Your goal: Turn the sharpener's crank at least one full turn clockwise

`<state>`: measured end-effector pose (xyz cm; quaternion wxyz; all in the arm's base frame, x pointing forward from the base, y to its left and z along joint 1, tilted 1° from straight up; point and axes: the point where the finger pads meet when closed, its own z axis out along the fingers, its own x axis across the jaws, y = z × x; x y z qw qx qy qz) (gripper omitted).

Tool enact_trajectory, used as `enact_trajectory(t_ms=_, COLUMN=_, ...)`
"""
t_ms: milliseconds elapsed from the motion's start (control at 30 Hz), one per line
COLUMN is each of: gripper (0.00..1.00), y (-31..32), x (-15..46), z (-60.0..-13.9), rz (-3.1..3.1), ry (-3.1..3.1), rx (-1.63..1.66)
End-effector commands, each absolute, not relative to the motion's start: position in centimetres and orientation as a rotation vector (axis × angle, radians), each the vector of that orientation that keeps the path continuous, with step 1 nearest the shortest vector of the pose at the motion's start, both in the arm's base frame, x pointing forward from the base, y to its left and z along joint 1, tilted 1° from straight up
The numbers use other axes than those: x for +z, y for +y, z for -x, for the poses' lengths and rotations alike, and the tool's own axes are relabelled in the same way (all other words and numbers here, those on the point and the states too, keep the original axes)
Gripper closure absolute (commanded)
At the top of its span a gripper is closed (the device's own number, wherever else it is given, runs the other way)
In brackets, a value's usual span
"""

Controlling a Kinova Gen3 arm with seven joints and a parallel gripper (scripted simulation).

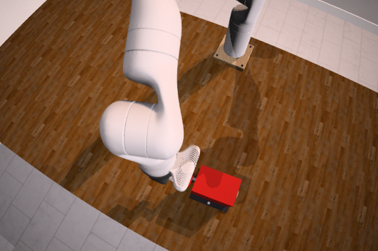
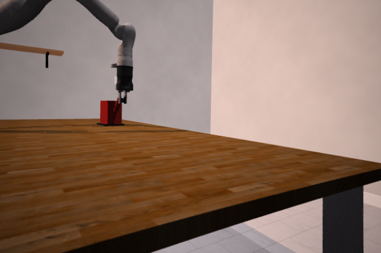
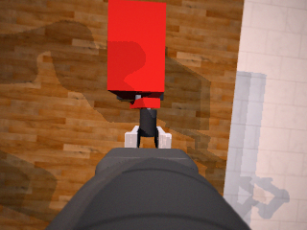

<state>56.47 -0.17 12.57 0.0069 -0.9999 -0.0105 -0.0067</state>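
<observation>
The gripper (image 3: pixel 148 138) is clamped on the dark handle (image 3: pixel 148 120) of the crank (image 2: pixel 115 104), which projects from the side of the red sharpener (image 3: pixel 136 45) directly ahead of and just below the gripper. In the top view the arm's wrist covers the gripper and most of the crank, and the fingertips are too small to resolve in the exterior view. The sharpener stands on a wood-plank tabletop (image 2: pixel 184 164); pale floor tiles (image 1: pixel 305 28) and plain walls (image 2: pixel 292 59) surround it.

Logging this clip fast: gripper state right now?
Gripper: closed on the dark handle of the red sharpener's crank.
</observation>
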Motion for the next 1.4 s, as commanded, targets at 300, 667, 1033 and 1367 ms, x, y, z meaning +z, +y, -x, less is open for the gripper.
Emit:
enact_trajectory(t_ms=300, gripper=1.0, y=-0.3, x=11.7, z=-58.3, rz=3.136, ry=-0.042, rx=-0.017)
enact_trajectory(t_ms=667, gripper=1.0, y=-0.2, x=9.9, z=-59.8, rz=3.136, ry=-0.041, rx=-0.017)
enact_trajectory(t_ms=1033, gripper=1.0, y=-0.2, x=7.9, z=-60.4, rz=3.136, ry=-0.042, rx=-0.017)
enact_trajectory(t_ms=1367, gripper=1.0, y=-0.2, x=7.7, z=-60.4, rz=3.136, ry=-0.042, rx=-0.017)
